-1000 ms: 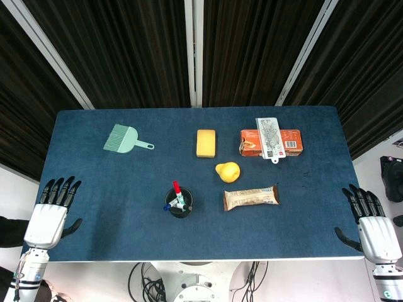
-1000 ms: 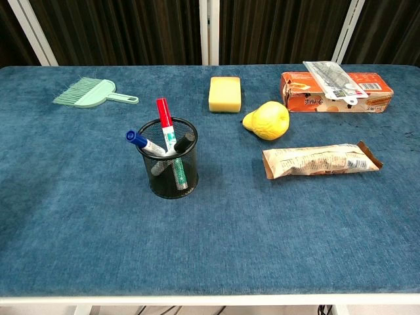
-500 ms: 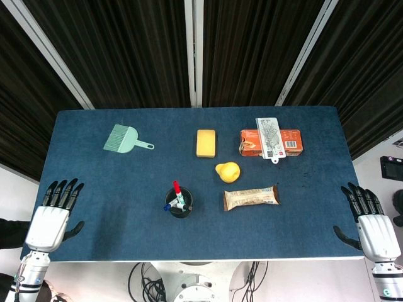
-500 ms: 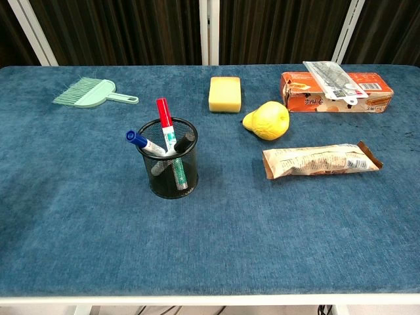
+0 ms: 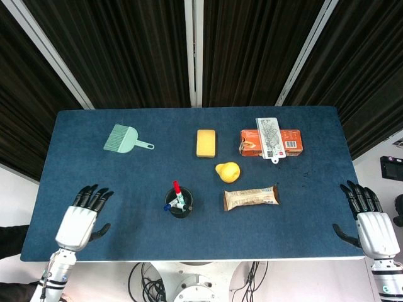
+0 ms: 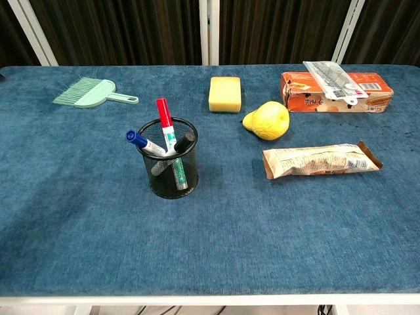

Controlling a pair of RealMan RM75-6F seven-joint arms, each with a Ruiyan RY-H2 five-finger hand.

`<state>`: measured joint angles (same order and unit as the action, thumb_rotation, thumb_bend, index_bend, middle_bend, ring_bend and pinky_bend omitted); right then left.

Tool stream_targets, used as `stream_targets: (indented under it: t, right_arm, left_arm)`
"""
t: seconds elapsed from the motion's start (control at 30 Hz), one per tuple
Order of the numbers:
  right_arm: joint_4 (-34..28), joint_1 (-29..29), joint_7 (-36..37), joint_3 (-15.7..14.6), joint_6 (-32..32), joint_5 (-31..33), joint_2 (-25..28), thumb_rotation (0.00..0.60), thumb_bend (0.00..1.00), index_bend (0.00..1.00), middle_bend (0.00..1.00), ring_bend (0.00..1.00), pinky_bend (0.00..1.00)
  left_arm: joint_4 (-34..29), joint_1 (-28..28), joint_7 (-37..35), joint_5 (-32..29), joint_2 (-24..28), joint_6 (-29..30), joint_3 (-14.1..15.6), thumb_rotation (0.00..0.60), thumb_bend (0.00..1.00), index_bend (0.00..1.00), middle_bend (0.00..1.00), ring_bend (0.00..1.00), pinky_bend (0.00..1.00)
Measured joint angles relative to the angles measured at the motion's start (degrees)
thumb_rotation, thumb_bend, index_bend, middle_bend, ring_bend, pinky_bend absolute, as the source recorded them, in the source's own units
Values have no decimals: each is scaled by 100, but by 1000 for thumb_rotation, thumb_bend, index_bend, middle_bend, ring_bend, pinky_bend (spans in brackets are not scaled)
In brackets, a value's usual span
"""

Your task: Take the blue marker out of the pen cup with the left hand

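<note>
Over the near-left corner of the blue table (image 5: pixel 75 135), the left hand (image 5: pixel 80 219) had swung inward from the table's left edge within the last second and now hovered above the cloth, nearer the pen cup (image 5: pixel 179 202) but well short of it. I judged this the opening of the reach, with the grasp itself not yet begun. That hand held nothing and touched nothing, its fingers spread and pointing toward the far side, thumb out to the side. Off the table's right edge, the right hand (image 5: pixel 367 218) had barely shifted, likewise spread and empty. Neither hand showed in the chest view. Within the mesh cup stood the blue marker (image 6: pixel 144 144), leaning left with its cap over the rim, beside the upright red marker (image 6: pixel 165 122).
</note>
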<state>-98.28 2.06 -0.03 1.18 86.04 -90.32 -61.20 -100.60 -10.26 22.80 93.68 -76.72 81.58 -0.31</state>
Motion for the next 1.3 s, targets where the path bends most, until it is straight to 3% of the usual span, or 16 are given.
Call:
stream_targets:
  t: [0.4,0.53,0.93,1.3]
  right_arm:
    - [19,17,-2,16,40,-27,-62,600,176,0,0,0,0]
    - [13,23,-47,23,12,16,-69,600,176,0,0,0,0]
    - [-21,41,-61,27,-40,79,-59,600,176,0,0,0,0]
    - [-41,51,-32,30,-87,140,-26,600,176,0,0,0,0]
  left_arm:
    - [-241,-492,1257,-202,-698,-706,-221,600,259,224,185,89,209]
    - [-292,-757,1628,-518,-951,-1053,-368,600,258,243,240,160,224]
    - [-67,-1149,1611,-624,-1369,-1196,-540,600,260,380,468,374,366]
    - [144,-1346,1529,-646,-1600,-1185,-560,600,308,412,534,449,420]
